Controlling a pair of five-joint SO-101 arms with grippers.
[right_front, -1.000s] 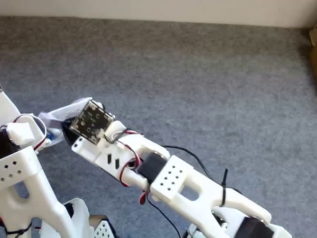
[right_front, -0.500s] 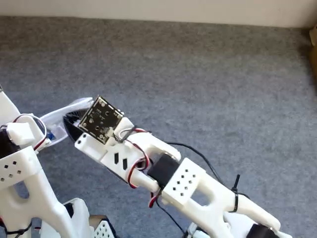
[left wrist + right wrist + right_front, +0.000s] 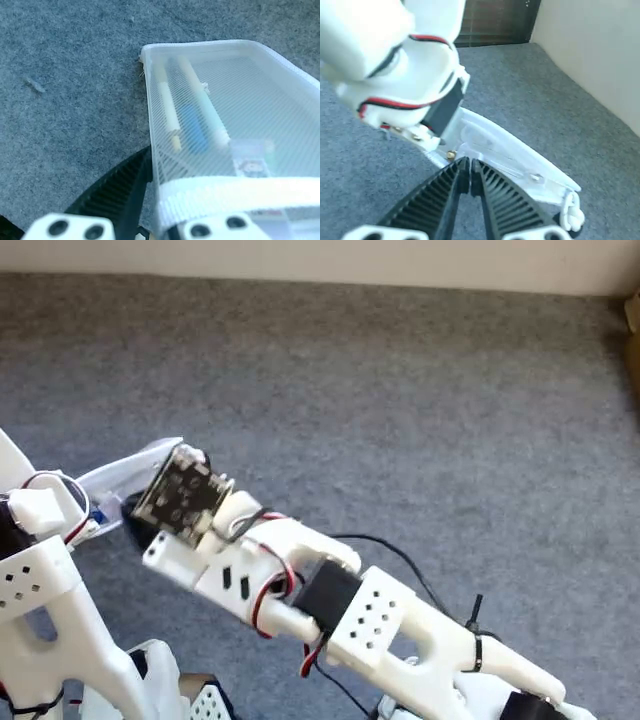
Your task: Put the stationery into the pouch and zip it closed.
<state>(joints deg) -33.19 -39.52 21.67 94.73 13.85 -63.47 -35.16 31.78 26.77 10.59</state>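
Note:
The clear mesh pouch (image 3: 240, 100) holds several pens (image 3: 167, 107) and a small labelled item (image 3: 250, 160). My left gripper (image 3: 155, 210) is shut on the pouch's white zip band, with its black finger (image 3: 120, 190) outside the wall. In the right wrist view the pouch (image 3: 510, 155) is held above the carpet, with a white knotted cord (image 3: 570, 212) at its end. My right gripper (image 3: 469, 164) is shut, its tips against the pouch's rim next to a brass zipper piece (image 3: 451, 154). From above, the pouch (image 3: 125, 475) shows between the two arms.
Grey carpet (image 3: 420, 400) stretches open to the far side and right. The right arm (image 3: 300, 580) reaches across toward the left arm (image 3: 40, 580), the two close together. A pale wall (image 3: 600, 55) stands behind the carpet.
The right arm's wrist shifted slightly right, then back left and lower over the pouch. The left arm still holds the pouch in place.

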